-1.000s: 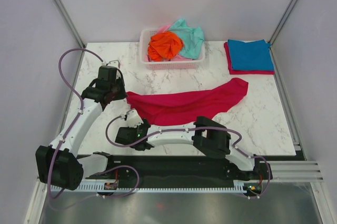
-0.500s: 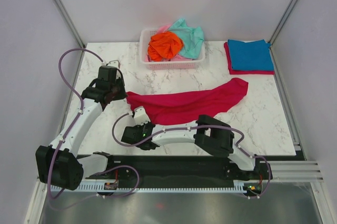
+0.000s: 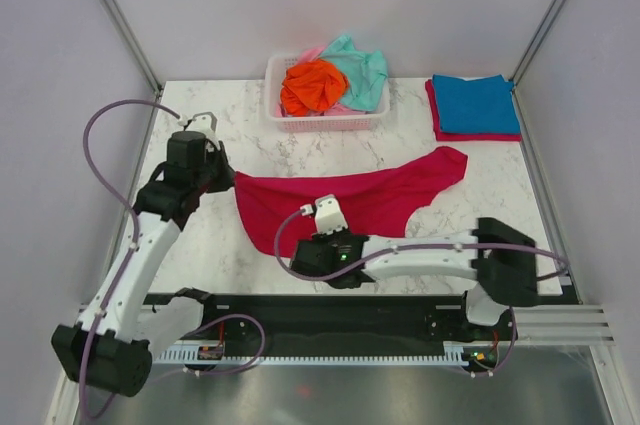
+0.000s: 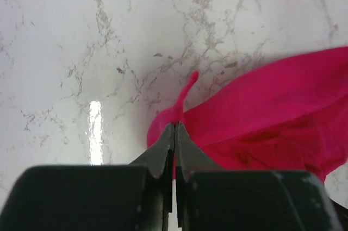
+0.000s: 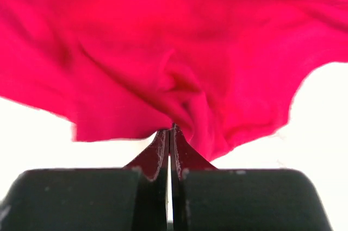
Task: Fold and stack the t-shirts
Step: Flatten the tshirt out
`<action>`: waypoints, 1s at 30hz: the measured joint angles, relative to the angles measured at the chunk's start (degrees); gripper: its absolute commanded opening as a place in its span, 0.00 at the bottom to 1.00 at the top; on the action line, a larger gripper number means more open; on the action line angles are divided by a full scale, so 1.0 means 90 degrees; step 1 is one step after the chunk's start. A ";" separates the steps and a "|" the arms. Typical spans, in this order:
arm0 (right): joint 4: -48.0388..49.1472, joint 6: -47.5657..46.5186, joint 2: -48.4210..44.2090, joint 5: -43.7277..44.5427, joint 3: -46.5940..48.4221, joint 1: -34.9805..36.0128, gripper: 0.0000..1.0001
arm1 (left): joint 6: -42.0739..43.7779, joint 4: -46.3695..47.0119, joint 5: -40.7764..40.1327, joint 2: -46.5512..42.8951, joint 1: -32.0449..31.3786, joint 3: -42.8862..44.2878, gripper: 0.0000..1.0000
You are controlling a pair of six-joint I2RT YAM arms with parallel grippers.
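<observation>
A crimson t-shirt (image 3: 370, 197) lies stretched across the middle of the marble table (image 3: 520, 225), wide at its left end. My left gripper (image 3: 226, 179) is shut on the shirt's left corner; in the left wrist view the jaws (image 4: 174, 125) pinch a small tuft of the crimson cloth (image 4: 266, 117). My right gripper (image 3: 316, 227) is shut on the shirt's near edge, and in the right wrist view bunched crimson cloth (image 5: 179, 51) fans out from the closed tips (image 5: 171, 129). A folded blue t-shirt (image 3: 477, 102) lies on a folded red one (image 3: 434, 113) at the back right.
A white slatted basket (image 3: 325, 124) at the back centre holds an orange t-shirt (image 3: 311, 86), a mint-teal one (image 3: 360, 70) and a pink one (image 3: 311, 52). The enclosure walls stand close to the table's left and right edges.
The right gripper has moved right onto the crimson shirt's near edge and shut on it. The left arm shifted slightly up and left, and the shirt's left end now hangs wider.
</observation>
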 measured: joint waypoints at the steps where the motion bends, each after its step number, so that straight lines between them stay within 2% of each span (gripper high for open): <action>1: -0.0187 0.0032 -0.0435 0.0102 -0.0007 0.0061 0.00 | 0.0000 -0.0022 0.0041 -0.0274 0.0000 0.0002 0.02; 5: -0.0818 0.0058 -0.2305 0.0702 0.0527 0.0546 0.00 | -0.0032 -0.0211 0.0165 -0.1457 0.0000 0.0151 0.02; 9: -0.1302 -0.0100 -0.3402 0.1474 0.1668 0.1037 0.00 | -0.0049 -0.0355 0.0187 -0.2390 0.0000 0.0765 0.02; 13: -0.1746 -0.0612 -0.3791 0.2161 0.2710 0.1401 0.00 | 0.0015 -0.0413 0.0206 -0.2895 0.0000 0.1734 0.02; 18: -0.1940 -0.1744 -0.3912 0.2788 0.3908 0.1921 0.00 | 0.0393 -0.0367 0.0340 -0.3271 -0.0022 0.2912 0.02; 23: -0.1311 -0.3453 -0.4284 0.2922 0.4209 0.1970 0.00 | 0.0563 -0.0345 0.0338 -0.3398 -0.0090 0.3560 0.02; 25: -0.0814 -0.4342 -0.4243 0.3252 0.4313 0.1970 0.00 | 0.0585 -0.0321 0.0318 -0.3405 -0.0092 0.3728 0.02; 28: 0.0406 -0.5899 -0.3883 0.3716 0.4478 0.1855 0.00 | 0.0590 -0.0206 0.0243 -0.3405 -0.0092 0.3837 0.02; 30: 0.1358 -0.6856 -0.3388 0.3861 0.4561 0.1399 0.00 | 0.0595 -0.0155 0.0146 -0.3405 -0.0090 0.3837 0.02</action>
